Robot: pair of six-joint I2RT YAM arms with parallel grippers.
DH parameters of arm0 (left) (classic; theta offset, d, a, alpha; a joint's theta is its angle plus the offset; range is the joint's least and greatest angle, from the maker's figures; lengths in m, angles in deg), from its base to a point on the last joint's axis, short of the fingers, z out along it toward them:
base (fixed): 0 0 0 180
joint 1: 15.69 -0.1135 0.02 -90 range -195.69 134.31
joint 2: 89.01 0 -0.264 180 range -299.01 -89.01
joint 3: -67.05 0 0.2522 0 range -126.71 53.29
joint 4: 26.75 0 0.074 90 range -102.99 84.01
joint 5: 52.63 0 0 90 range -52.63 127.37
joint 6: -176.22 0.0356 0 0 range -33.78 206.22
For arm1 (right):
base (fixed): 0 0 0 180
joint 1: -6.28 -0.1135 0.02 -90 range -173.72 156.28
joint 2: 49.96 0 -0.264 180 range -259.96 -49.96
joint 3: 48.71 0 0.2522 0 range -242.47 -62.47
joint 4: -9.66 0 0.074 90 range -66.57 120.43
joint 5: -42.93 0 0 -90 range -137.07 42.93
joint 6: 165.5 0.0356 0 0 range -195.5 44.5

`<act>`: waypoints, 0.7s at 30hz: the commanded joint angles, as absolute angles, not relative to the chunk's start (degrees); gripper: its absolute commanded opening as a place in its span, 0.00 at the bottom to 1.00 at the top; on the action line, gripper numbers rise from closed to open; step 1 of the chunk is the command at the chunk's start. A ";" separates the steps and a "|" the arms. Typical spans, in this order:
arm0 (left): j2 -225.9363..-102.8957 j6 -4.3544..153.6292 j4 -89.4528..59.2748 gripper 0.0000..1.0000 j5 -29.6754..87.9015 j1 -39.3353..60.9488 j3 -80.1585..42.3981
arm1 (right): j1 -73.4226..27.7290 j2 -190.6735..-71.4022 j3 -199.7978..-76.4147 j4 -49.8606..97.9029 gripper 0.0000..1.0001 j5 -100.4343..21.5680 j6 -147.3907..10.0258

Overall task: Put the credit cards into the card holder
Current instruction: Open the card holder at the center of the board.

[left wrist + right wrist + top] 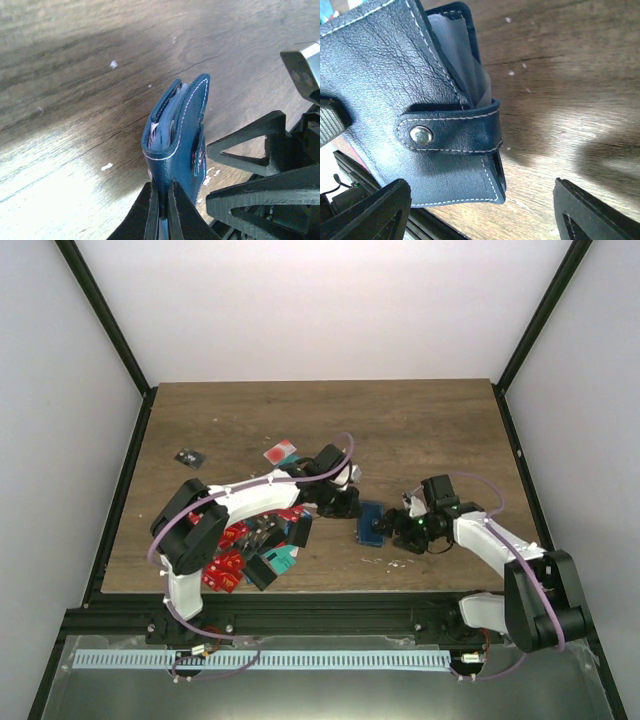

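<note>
A brown wooden table (420,430) filled the white-walled enclosure, with both arms reaching in from its near edge. The left arm (240,502) curved across toward the centre, while the right arm (500,545) angled inward to meet it.

Beneath the left arm's elbow, at the near left of the table, lay a jumbled heap of credit cards (240,550). Most of them were red, with a teal card (282,559) at the heap's right edge.

The dark blue card holder (370,523) sat between the two grippers, near the middle of the table and somewhat toward the near edge. Whether it rested on the wood or hung just above it could not be told.

In the left wrist view, the left gripper (162,212) was pinched tight on the holder's lower edge, and the case was seen end-on with its leaves slightly parted. In the right wrist view, the right gripper (480,215) stood with its jaws spread wide, one finger by the holder's corner and the other well clear of it over bare wood.

Two cards lay apart from the heap: a red and pink card (281,452) beyond the left arm and a black card (187,457) farther left.

The holder's clasp tab (455,132) was folded over its cover, with a metal snap (421,135) showing. Pale flecks (385,562) dotted the wood nearby.
</note>
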State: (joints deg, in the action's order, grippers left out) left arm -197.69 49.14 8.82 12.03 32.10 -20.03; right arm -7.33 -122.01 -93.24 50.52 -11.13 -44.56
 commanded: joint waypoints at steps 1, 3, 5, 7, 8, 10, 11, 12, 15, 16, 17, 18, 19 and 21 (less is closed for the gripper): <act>-195.88 52.73 18.70 0.04 14.41 32.25 -25.64 | -7.98 -119.25 -97.83 54.87 0.80 -12.19 -45.24; -196.38 53.79 22.30 0.04 15.10 32.26 -28.03 | -8.13 -118.90 -98.87 55.42 0.80 -12.85 -45.25; -197.32 54.91 25.98 0.04 16.34 32.25 -31.57 | -8.30 -118.84 -99.78 55.75 0.80 -13.05 -45.26; -198.59 55.87 29.22 0.04 17.41 32.27 -34.50 | -8.43 -118.87 -100.72 56.33 0.80 -12.89 -45.39; -198.89 56.20 30.54 0.04 17.91 32.23 -35.87 | -8.45 -118.94 -101.44 56.59 0.80 -12.79 -45.50; -199.40 56.90 32.62 0.04 18.85 32.18 -38.11 | -8.48 -118.77 -102.57 57.19 0.80 -12.83 -45.84; -199.63 57.48 33.55 0.04 19.46 32.20 -39.23 | -8.55 -118.77 -103.08 57.51 0.79 -13.34 -45.99; -199.89 57.86 34.49 0.04 19.79 32.21 -40.29 | -8.50 -118.73 -103.57 57.88 0.79 -13.83 -46.12; -200.80 59.37 37.96 0.04 20.86 32.08 -44.13 | -8.50 -118.65 -104.93 58.19 0.78 -14.75 -45.90; -201.16 59.73 39.13 0.04 21.37 32.04 -45.55 | -8.52 -118.68 -105.44 58.29 0.78 -14.84 -45.88; -201.43 60.10 40.29 0.04 21.79 32.02 -46.82 | -8.50 -118.69 -106.03 58.51 0.77 -14.96 -45.92; -201.70 60.44 41.26 0.04 22.17 31.95 -48.13 | -8.50 -118.64 -106.76 58.74 0.77 -15.12 -46.14; -201.99 60.73 41.99 0.04 22.27 31.95 -49.19 | -8.50 -118.53 -107.45 58.83 0.77 -15.33 -46.37; -202.61 61.26 44.05 0.04 22.46 31.99 -51.79 | -8.50 -118.23 -108.51 59.05 0.77 -15.54 -47.14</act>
